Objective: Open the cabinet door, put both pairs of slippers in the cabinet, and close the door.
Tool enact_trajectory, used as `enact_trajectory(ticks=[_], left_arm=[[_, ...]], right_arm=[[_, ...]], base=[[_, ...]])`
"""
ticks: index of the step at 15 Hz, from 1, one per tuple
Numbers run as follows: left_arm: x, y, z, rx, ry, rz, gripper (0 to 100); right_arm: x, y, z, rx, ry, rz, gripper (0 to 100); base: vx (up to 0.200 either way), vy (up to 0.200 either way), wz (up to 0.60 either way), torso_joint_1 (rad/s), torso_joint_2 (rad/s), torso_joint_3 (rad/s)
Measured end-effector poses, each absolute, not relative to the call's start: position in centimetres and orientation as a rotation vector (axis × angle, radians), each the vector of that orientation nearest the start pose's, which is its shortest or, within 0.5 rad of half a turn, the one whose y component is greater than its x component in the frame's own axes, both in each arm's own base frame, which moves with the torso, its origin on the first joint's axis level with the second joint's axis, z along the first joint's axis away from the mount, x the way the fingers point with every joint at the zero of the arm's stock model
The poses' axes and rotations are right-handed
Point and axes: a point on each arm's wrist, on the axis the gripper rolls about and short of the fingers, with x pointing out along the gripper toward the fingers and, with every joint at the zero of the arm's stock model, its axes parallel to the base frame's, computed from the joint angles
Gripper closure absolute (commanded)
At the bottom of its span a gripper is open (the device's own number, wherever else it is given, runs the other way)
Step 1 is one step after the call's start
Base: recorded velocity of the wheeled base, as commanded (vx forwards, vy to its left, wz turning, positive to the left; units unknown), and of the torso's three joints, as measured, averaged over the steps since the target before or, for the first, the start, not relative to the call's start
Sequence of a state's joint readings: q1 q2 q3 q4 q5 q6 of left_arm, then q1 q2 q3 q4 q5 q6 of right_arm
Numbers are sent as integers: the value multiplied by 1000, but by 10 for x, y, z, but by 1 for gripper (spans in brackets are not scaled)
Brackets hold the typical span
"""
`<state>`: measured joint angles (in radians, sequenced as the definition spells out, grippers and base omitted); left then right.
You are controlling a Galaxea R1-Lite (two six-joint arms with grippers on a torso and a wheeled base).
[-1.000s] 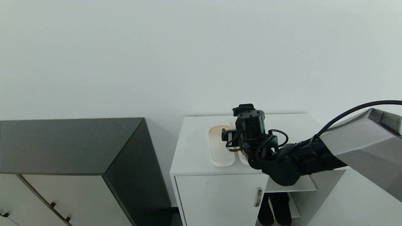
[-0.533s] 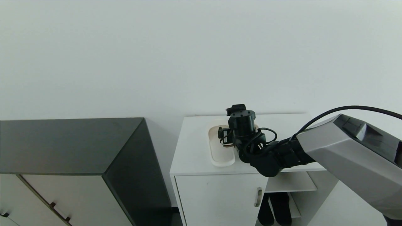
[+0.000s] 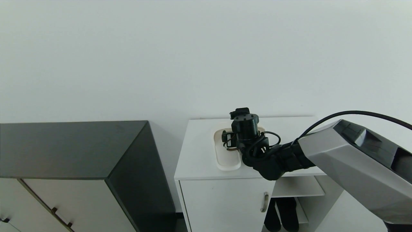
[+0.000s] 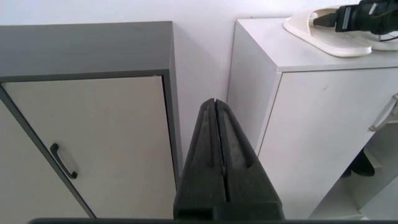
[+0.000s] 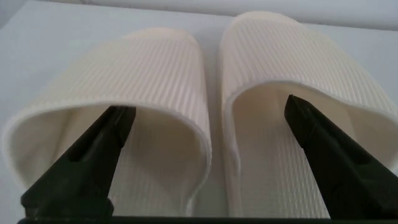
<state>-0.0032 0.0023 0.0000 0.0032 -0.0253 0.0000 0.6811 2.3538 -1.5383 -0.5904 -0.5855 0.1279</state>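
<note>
The pair of cream slippers (image 3: 227,159) lies soles down on top of the white cabinet (image 3: 198,154), near its middle, the two slippers side by side and touching.

The right gripper (image 5: 208,112) is spread wide, one finger (image 5: 93,162) entering each strap opening. Read this as a setup to pinch the two inner strap walls together, so you lift both as one unit.

The long axes run front to back, with toes toward the wall and heels toward the front edge.

The left gripper (image 4: 216,106) is clenched on nothing, parked low before the gap between the white cabinet and the grey cabinet (image 4: 87,43).

The black slippers (image 3: 283,214) already rest in the open lower compartment.
</note>
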Motion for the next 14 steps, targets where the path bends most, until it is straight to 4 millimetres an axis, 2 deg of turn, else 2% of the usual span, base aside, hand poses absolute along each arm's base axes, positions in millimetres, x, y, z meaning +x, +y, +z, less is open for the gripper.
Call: enact_trajectory(ticks=[4, 8, 11, 14], left_arm=[[-23, -1, 75, 0, 6, -29, 100], [-23, -1, 75, 0, 6, -29, 100], [-23, -1, 75, 1, 6, -29, 100], [-23, -1, 75, 2, 5, -29, 100]], right_arm=[[391, 294, 115, -13, 207, 89, 100], [385, 291, 125, -8, 200, 92, 100], [356, 285, 140, -22, 216, 117, 100], [305, 274, 140, -61, 275, 177, 100]], base=[[0, 0, 0, 0, 0, 0], [0, 0, 0, 0, 0, 0], [0, 0, 0, 0, 0, 0], [0, 0, 0, 0, 0, 0]])
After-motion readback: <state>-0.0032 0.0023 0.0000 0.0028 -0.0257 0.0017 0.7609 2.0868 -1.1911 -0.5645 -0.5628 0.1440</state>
